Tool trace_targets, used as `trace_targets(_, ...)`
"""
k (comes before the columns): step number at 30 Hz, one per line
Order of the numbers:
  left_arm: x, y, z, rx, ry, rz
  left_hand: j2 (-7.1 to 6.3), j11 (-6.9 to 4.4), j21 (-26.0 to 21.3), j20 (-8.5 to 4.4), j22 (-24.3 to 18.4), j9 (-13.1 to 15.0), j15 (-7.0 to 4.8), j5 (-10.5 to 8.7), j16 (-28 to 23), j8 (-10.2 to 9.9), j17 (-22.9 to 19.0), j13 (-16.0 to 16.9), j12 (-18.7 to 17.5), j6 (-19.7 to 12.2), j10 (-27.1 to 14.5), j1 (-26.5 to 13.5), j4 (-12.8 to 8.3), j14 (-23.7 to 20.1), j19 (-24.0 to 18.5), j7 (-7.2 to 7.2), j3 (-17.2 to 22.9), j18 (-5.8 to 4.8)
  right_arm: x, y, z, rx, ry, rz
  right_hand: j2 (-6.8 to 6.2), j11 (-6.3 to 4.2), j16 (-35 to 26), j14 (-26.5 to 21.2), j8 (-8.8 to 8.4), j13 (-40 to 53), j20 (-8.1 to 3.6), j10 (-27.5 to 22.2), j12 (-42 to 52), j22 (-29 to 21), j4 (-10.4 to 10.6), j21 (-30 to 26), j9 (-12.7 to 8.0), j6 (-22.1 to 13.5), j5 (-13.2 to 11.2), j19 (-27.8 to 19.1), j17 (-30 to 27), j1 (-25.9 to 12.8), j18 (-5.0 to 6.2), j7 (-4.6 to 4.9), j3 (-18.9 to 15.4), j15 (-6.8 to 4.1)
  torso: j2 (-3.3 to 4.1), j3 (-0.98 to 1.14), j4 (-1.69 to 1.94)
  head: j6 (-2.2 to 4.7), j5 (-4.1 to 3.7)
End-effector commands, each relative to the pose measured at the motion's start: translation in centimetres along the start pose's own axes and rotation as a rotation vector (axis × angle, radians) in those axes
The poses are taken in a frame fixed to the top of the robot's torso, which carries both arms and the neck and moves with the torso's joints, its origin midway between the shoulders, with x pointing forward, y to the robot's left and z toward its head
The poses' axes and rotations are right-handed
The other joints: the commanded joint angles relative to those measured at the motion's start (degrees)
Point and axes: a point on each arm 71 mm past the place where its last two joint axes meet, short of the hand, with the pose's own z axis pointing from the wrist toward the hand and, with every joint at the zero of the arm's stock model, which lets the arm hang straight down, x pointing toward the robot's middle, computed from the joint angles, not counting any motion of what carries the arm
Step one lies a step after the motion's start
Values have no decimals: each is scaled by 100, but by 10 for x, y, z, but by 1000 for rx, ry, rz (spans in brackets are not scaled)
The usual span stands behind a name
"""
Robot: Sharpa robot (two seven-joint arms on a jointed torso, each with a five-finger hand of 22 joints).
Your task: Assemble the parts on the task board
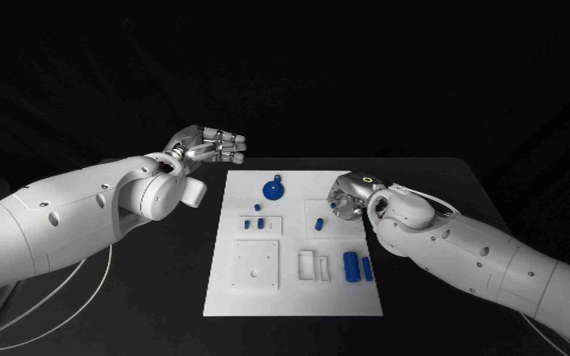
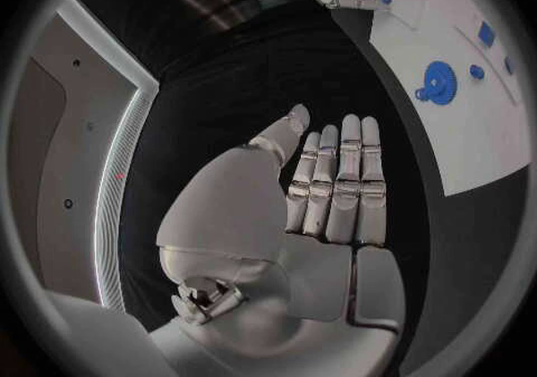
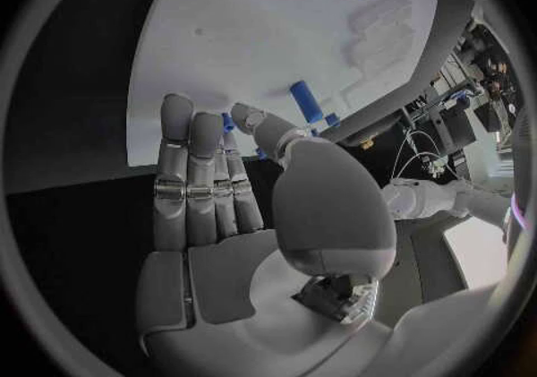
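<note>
The left hand (image 1: 212, 147) hovers off the task board (image 1: 296, 290) with fingers (image 2: 336, 182) straight, side by side, holding nothing, the blue gear (image 1: 274, 189) lying beyond them, while the right hand (image 1: 349, 195) hangs over the board's edge, fingers (image 3: 192, 175) extended, empty, a blue peg (image 3: 305, 101) just past its thumb.

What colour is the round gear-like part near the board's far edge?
Blue. The gear-like part shows best in the left wrist view, lying on the white task board.

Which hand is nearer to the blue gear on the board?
Right. The right hand is over the board beside the blue gear; the left hand hangs off the board's far-left corner.
</note>
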Motion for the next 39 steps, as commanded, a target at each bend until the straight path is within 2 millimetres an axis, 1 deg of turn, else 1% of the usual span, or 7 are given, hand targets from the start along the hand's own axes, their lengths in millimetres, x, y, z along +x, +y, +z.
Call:
trace_targets(1, 3, -2, 0, 14, 24, -16, 35, -18, 26, -4, -5, 0, 21, -10, -31, -10, 7, -4, -29, -43, -42, -39, 5, -34, 28, 14, -41, -34, 6, 3, 0, -9, 12, -8, 20, -9, 22, 35, -4, -1, -39, 24, -25, -2, -6, 39, 2, 37, -78, 237, 13, 35, 148, -5, 75, -10, 2, -2, 3, -11, -3)
trace_targets(9, 2, -2, 0, 11, 25, -16, 39, -17, 32, 1, -146, 0, 25, -11, -31, -10, 10, -4, -28, -58, -46, -51, 22, -44, 47, 15, -74, -38, 10, 6, 1, -12, 18, -7, 102, -47, 38, 42, 2, 2, -42, 114, -17, -12, 69, 87, 8, 144, -229, 229, 29, -38, 135, -38, 170, -24, -1, -4, 3, -28, -2)
trace_targets(15, 2, -2, 1, 8, 26, -16, 39, -17, 32, 1, -146, 0, 25, -11, -31, -10, 10, -4, -28, -58, -46, -51, 22, -44, 47, 15, -74, -38, 18, 8, 3, -9, 34, -11, 264, -173, 70, 84, 11, 10, -95, 426, -7, -51, 183, 120, 47, 514, -471, 244, 58, -74, 38, -149, 72, -87, -2, -6, 3, -34, -9)
trace_targets(20, 4, -2, 2, 5, 31, -16, 48, -17, 40, 1, -212, 0, 25, -4, -30, -10, 12, -4, -28, -63, -47, -43, 27, -46, 60, 16, -77, -38, 22, 8, 3, -6, 54, -28, 363, -232, 75, 97, 4, 15, -152, 592, -11, -66, 150, 181, 64, 704, -523, 243, 87, -36, -42, -192, 25, -129, 0, -5, 7, -37, -61)
trace_targets(26, 9, -2, 3, 4, 49, -12, 55, -18, 89, -21, -216, 0, 7, 25, -20, -10, 26, -4, -29, -58, -47, -34, 17, 2, 88, 19, -53, -34, 26, 9, 3, -9, 66, -56, 413, -281, 83, 137, 9, 19, -193, 739, -6, -20, 50, 265, 90, 870, -484, 235, 110, -20, -95, -225, 80, -165, -2, -7, -4, -58, -31)
trace_targets(29, 10, -2, 4, 3, 52, -9, 60, -16, 94, -20, -213, -1, 8, 42, -24, -13, 27, -5, -30, -68, -54, -44, 26, 0, 83, 21, -54, -37, 27, 10, 2, -10, 60, -68, 475, -282, 71, 134, 4, 18, -202, 740, -13, -2, -15, 289, 84, 884, -792, 217, 127, 29, -118, -221, 72, -167, -1, -5, -3, -45, -26)
trace_targets(39, -1, 0, 6, 2, 25, 15, 57, -8, 109, -16, -202, 1, 14, 53, -26, -10, 29, -4, -29, -87, -75, -45, 32, -17, 60, 26, -44, -37, 21, 13, 1, -16, -40, -73, 492, -289, 49, 193, 6, 16, -229, 799, -18, 52, -56, 362, 74, 927, -1034, 229, 154, 95, -111, -233, 325, -186, -3, -3, 4, -46, -4)
